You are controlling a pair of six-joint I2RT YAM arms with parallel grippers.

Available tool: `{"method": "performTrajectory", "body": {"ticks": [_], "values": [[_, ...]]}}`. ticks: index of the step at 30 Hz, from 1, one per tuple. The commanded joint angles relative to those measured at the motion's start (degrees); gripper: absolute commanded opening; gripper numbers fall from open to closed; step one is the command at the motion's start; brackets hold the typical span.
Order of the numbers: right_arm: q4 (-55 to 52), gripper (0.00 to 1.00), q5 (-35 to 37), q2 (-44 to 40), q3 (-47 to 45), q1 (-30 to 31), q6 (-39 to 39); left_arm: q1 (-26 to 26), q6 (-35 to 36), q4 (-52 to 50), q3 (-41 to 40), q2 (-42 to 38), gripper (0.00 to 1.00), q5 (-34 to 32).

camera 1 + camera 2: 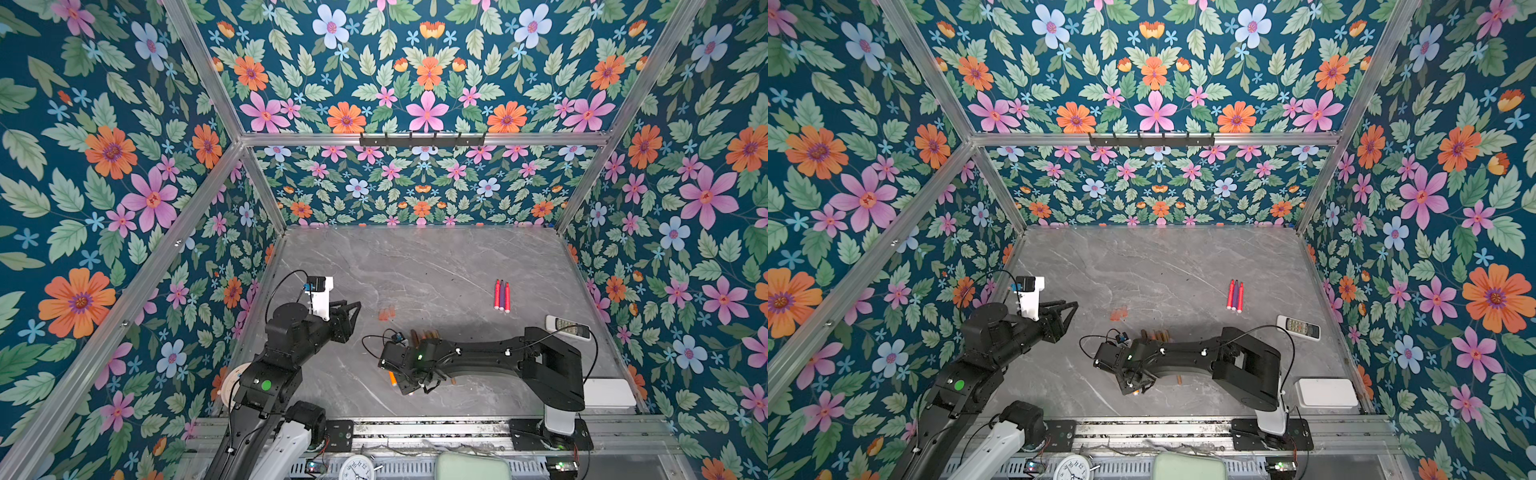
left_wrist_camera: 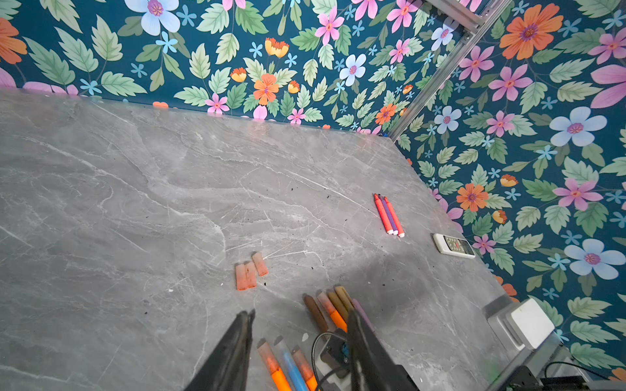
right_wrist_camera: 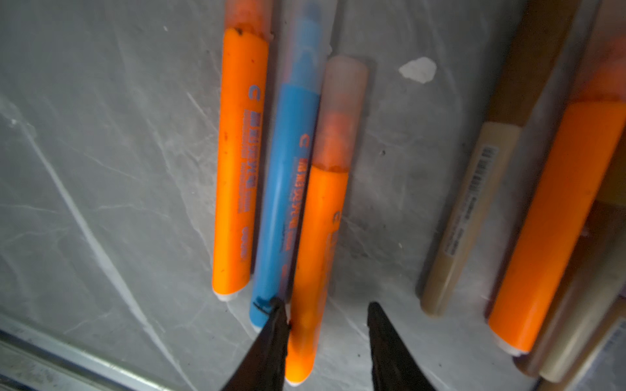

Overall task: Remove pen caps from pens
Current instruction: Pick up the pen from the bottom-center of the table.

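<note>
Three uncapped pens [image 1: 502, 296], two red around a purple one, lie side by side towards the far right of the grey marble table [image 1: 415, 257] in both top views, with a white remote control [image 1: 568, 327] nearer and to their right. Three loose caps [image 1: 386, 313], translucent orange, lie together near the middle, just off the left gripper [image 1: 351, 316], which hangs with its jaws spread and nothing between them. The right arm reaches across the near part of the table. A row of brown and gold capped pens [image 1: 424, 334] shows from behind it, and the right gripper [image 1: 417, 388] points down with an orange barrel just beside it. In the left wrist view the left gripper's black fingers [image 2: 237, 352] stand well apart above bare marble, empty, with the loose caps beyond them and three more pens, orange, blue and orange, seen between them. In the right wrist view those three lie touching, caps on. The right gripper's jaws straddle the tail end of the orange pen [image 3: 318, 254] next to the blue pen [image 3: 288, 189]. One finger touches it and the other stands clear, so the pen is not clamped. Its translucent cap [image 3: 342, 111] sits on the barrel.
</note>
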Motion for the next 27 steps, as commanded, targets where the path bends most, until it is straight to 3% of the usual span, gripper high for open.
{"method": "performTrajectory", "body": {"ticks": [1, 16, 21, 27], "values": [[-2.30, 0.38, 2.06, -0.15, -0.28, 0.02, 1.44, 0.04, 0.39, 0.97, 0.03, -0.02, 0.48, 0.50], [2.22, 0.36, -1.57, 0.78, -2.96, 0.01, 3.05, 0.05, 0.37, 1.06, 0.07, 0.05, 0.48, 0.60], [2.59, 0.14, -1.45, 0.32, -3.88, -0.19, 3.59, 0.03, 0.42, 0.97, -0.08, 0.14, 0.48, 0.54], [0.75, 0.06, 2.30, -5.60, -5.41, -1.91, 2.61, 0.00, -0.06, 1.18, -0.23, 1.30, 0.48, 0.69]]}}
